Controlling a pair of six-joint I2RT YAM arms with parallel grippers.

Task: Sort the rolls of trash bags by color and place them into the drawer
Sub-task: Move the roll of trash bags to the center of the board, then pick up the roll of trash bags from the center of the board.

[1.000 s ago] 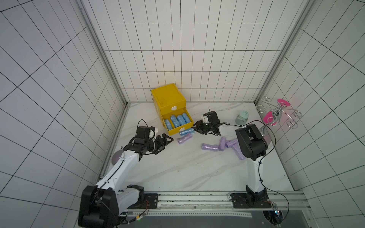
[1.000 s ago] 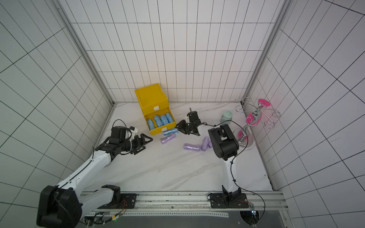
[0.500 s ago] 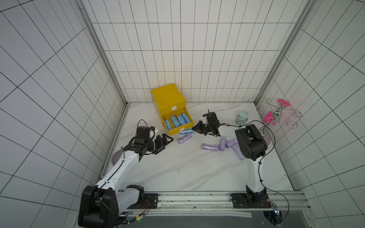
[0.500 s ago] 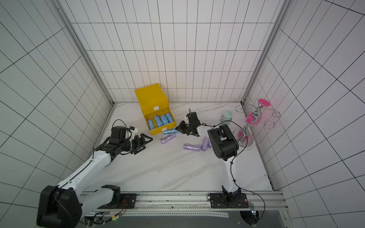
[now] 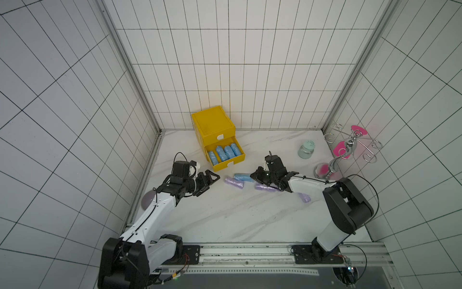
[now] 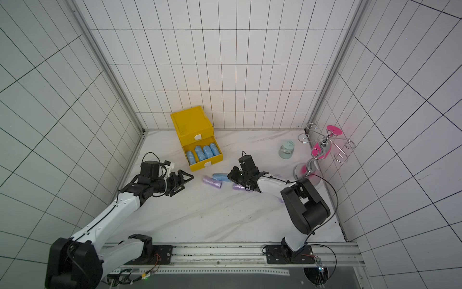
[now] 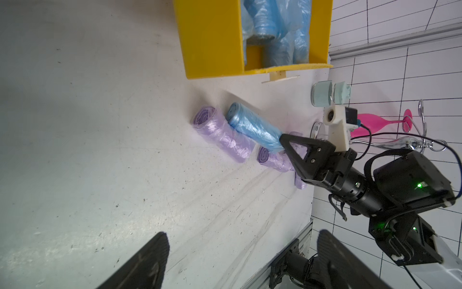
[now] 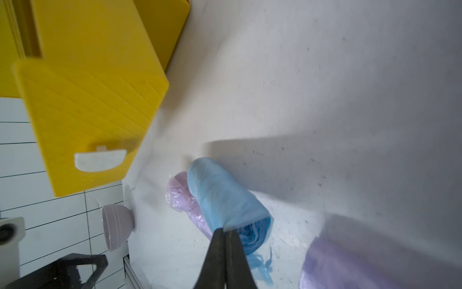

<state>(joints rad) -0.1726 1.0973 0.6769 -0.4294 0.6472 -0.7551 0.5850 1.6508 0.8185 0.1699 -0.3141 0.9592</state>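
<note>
— Where was the left hand (image 5: 212, 182)?
— Idle above the bench (image 5: 225, 220), fingers apart. The right hand (image 8: 225, 231) was pinched together on loose film at the end of the light blue roll (image 8: 220, 197), which lay against a lilac roll (image 8: 178, 194).
— Handling?
— Probably light, soft, slippery; its middle would grip better. Beyond, four blue rolls (image 5: 226, 152) filled the yellow drawer (image 5: 228, 164).
</note>
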